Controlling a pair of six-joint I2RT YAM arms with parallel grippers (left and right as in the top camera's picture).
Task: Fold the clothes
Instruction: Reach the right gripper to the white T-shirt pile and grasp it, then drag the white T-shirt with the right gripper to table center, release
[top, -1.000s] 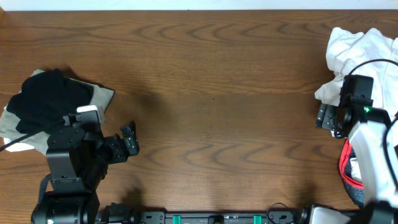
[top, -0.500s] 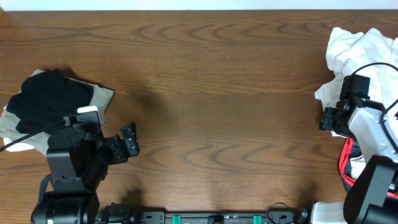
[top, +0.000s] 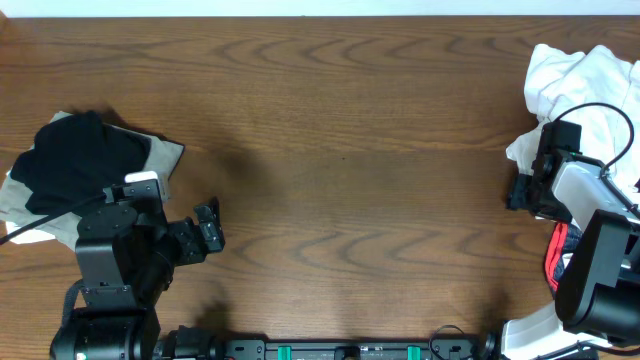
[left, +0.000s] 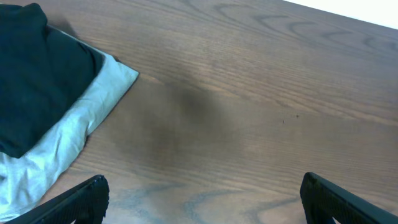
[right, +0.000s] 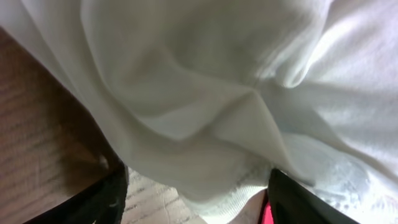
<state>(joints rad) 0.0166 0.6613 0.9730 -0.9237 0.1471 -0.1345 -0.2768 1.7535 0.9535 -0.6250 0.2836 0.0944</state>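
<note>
A crumpled white T-shirt (top: 585, 75) lies heaped at the table's right edge, with a black, red-trimmed garment (top: 557, 268) partly hidden under the right arm. My right gripper (top: 522, 190) sits at the heap's lower left edge. In the right wrist view its jaws stand apart around a hanging fold of the white T-shirt (right: 205, 118), with bare wood showing beside the left finger (right: 115, 196) and a bit of red trim (right: 267, 216) by the right one. My left gripper (top: 207, 232) is open over bare wood, nothing between its fingers (left: 87, 199).
A folded black garment (top: 70, 160) rests on a light grey one (left: 87, 124) at the table's left side, just behind the left arm. The wooden table (top: 340, 150) stretches between the two arms. The far table edge (top: 300, 15) runs along the top.
My right gripper's jaws have narrowed around the white fold, and the right arm has swung, its wrist shifting slightly left. The left arm has not moved.
</note>
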